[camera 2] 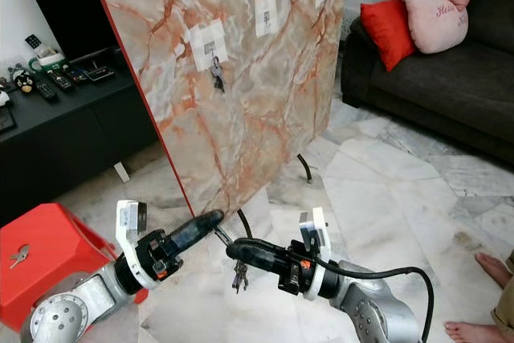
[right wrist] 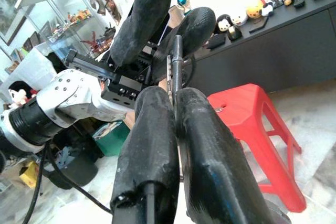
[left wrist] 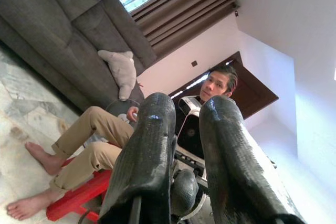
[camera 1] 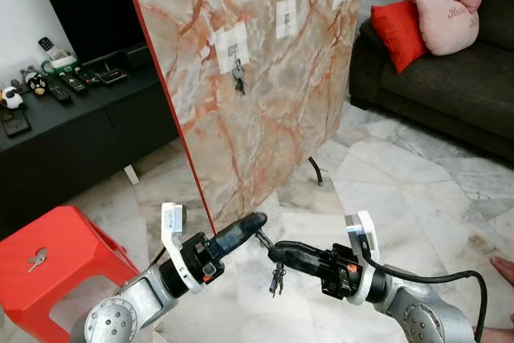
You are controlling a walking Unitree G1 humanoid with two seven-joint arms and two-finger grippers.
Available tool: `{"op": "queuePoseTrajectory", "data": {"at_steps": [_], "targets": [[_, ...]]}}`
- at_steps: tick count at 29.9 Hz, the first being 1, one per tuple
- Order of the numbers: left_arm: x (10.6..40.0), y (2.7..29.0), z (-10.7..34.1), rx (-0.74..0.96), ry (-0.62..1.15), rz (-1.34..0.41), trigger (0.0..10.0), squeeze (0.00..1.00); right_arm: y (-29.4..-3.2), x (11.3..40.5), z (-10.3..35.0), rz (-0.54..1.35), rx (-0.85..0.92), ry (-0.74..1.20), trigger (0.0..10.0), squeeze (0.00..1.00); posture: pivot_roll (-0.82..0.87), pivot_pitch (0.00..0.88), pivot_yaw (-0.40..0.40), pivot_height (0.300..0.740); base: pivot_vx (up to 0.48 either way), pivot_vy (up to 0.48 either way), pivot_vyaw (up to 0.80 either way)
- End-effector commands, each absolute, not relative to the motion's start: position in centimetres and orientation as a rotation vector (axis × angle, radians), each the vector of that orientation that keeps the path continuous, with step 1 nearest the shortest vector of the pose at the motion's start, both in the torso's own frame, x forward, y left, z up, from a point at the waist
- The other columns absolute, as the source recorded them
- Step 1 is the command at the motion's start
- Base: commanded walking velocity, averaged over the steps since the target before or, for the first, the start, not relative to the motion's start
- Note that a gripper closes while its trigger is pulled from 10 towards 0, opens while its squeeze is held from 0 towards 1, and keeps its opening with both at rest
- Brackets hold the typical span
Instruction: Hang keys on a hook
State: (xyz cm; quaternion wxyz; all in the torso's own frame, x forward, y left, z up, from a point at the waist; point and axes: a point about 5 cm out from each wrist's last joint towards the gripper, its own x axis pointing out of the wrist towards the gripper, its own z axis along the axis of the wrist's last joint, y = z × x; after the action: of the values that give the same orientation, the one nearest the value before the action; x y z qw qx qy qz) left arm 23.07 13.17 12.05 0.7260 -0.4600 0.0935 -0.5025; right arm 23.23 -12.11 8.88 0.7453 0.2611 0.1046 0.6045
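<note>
- My right gripper (camera 1: 277, 251) is well above the floor, with its 2 fingers pressed tight on the ring of a bunch of keys (camera 1: 276, 277). The keys hang down from it.
- My left gripper (camera 1: 255, 220) is tip to tip with the right one. Its 2 fingers stand a little apart and hold nothing.
- The marble board (camera 1: 265, 94) stands right behind both grippers. It has 3 hooks, and another key set (camera 1: 238, 76) hangs on the nearest hook (camera 1: 233, 47).
- 1 more key (camera 1: 37, 259) lies on the red stool (camera 1: 64, 259) on my left.
</note>
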Motion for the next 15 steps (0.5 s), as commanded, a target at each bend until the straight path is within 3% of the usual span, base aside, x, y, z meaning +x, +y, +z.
{"op": "queuePoseTrajectory", "data": {"at_steps": [1, 15], "targets": [[23.1, 12.5, 13.1, -0.997, 0.187, -1.173, 10.0, 0.00, -11.4, 23.2, 9.6, 1.380, 0.557, 0.214, 10.0, 0.00, 0.04, 0.000, 0.028, 0.740, 0.000, 0.000, 0.00], [22.8, 11.5, 11.9, -0.987, 0.281, -1.166, 10.0, 0.00, -11.1, 23.1, 10.1, 1.408, 0.565, 0.192, 10.0, 0.00, 0.03, 0.000, 0.034, 0.740, 0.000, 0.000, 0.00]]}}
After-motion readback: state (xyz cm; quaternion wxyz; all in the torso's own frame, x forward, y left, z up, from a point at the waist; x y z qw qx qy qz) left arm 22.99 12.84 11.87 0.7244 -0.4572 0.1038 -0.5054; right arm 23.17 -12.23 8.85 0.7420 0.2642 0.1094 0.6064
